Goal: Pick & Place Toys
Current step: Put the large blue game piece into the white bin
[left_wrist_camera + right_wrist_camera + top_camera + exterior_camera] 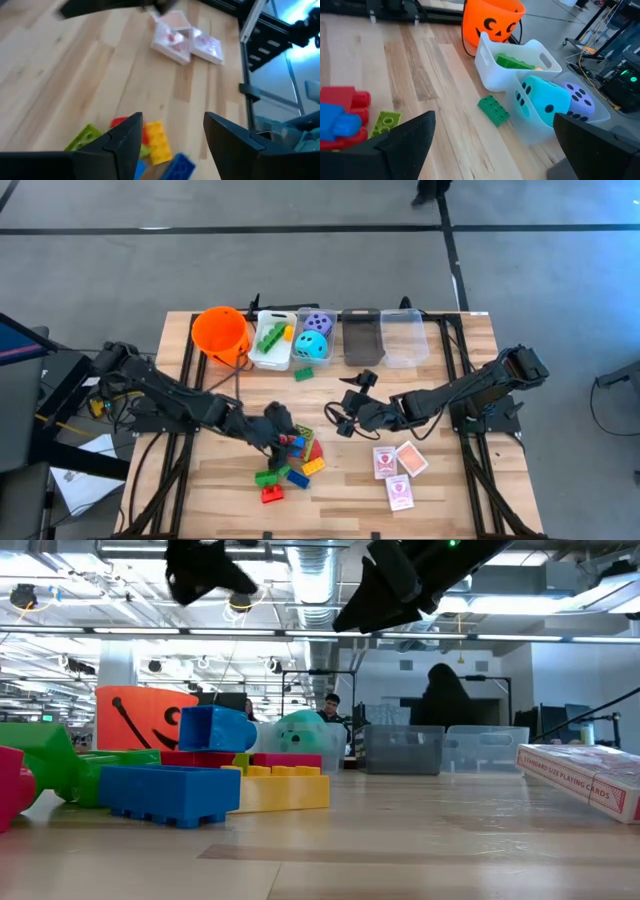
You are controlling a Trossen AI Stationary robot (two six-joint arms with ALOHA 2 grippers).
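Note:
A heap of red, green, yellow and blue bricks (290, 462) lies on the wooden table near its front edge. My left gripper (283, 423) hovers open above the heap's far side; in the left wrist view, yellow (157, 142), green (85, 137) and blue (180, 165) bricks show under its fingers (125, 137). My right gripper (345, 412) hangs wide open over the table's middle, holding nothing. One green brick (494, 110) lies flat near the bins. Three red-and-white packs of playing cards (398, 470) lie flat at the front right. A teal die (542, 100) and a purple die (580, 100) sit in a clear bin.
An orange bucket (222, 335) stands at the far left. Beside it stand a white bin (272, 342) with green bricks, the clear dice bin (313, 335), a dark bin (360, 335) and a clear bin (403, 337). Bare wood lies between the heap and the bins.

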